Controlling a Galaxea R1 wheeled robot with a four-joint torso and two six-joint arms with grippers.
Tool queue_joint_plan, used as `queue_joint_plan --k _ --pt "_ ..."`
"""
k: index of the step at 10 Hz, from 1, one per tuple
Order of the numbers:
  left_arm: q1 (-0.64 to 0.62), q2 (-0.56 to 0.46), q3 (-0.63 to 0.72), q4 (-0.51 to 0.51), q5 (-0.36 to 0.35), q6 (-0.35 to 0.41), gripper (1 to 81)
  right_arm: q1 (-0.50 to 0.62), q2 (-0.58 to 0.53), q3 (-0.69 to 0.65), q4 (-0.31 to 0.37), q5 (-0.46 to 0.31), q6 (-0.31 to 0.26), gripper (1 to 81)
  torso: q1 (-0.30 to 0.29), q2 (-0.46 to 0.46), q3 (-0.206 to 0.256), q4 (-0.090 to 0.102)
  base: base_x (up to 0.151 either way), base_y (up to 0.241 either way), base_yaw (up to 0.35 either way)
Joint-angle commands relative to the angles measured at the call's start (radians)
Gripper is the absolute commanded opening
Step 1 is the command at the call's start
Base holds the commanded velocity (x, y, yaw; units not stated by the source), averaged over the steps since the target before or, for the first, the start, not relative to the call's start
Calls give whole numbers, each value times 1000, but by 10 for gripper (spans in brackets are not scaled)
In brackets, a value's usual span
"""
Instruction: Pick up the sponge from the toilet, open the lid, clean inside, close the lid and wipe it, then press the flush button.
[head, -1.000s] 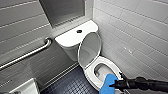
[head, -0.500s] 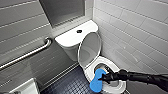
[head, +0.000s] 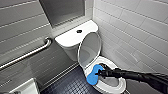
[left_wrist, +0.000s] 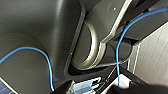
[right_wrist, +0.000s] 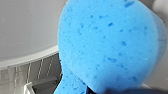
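The toilet (head: 72, 41) stands in the far corner of a grey-tiled room, its tank against the back wall and its bowl reaching toward the near right. The lid (head: 89, 50) is raised, leaning back against the tank with its inner face turned to the bowl. The flush button (head: 79, 31) sits as a small dark spot in the middle of the tank's flat top. The right arm comes in from the right across the open bowl, and the right gripper (head: 99, 73) is clamped on the sponge (head: 91, 77). The sponge rests at the left side of the seat ring (head: 113, 87), just below the lid's lower edge; its far lobe is over the ring and its near lobe hangs past the ring's outer edge above the dark tiled floor (head: 66, 85). In the right wrist view the sponge (right_wrist: 107, 45) looms close, its pitted blue face in front of white ceramic, with its pinched waist running down to the dark gripper body at the edge. A metal grab bar (head: 27, 53) runs along the left wall, well apart from the toilet. The left wrist view shows the robot's own dark body, a blue cable (left_wrist: 47, 62) looped across it, and pale wall tiles beyond
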Motion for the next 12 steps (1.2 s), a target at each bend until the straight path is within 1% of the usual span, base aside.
queue_joint_plan --k 1,3,5,6,7,8,9,12 --pt "41 -8 9 4 29 -7 811 149 90 -113 -36 100 9 10 0 0 0 0 0 0 0" --pt "41 -12 8 2 29 -7 811 141 159 -223 -30 166 9 10 0 0 0 0 0 0 0" --pt "42 -13 8 2 29 -7 811 124 223 -297 -30 183 9 10 0 0 0 0 0 0 0" --pt "41 -13 8 2 29 -7 811 106 239 -320 -25 186 10 10 0 0 0 0 0 0 0" --pt "42 -12 8 2 29 -7 811 80 248 -334 -14 210 12 10 0 0 0 0 0 0 0" --pt "42 -12 8 2 29 -7 811 48 246 -327 -10 221 12 10 0 0 0 0 0 0 0" --pt "42 -12 8 2 29 -7 811 11 231 -291 -13 221 10 10 0 0 0 0 0 0 0" --pt "42 -7 8 8 29 -5 811 -50 93 -89 -23 209 7 10 0 0 0 0 0 0 0"
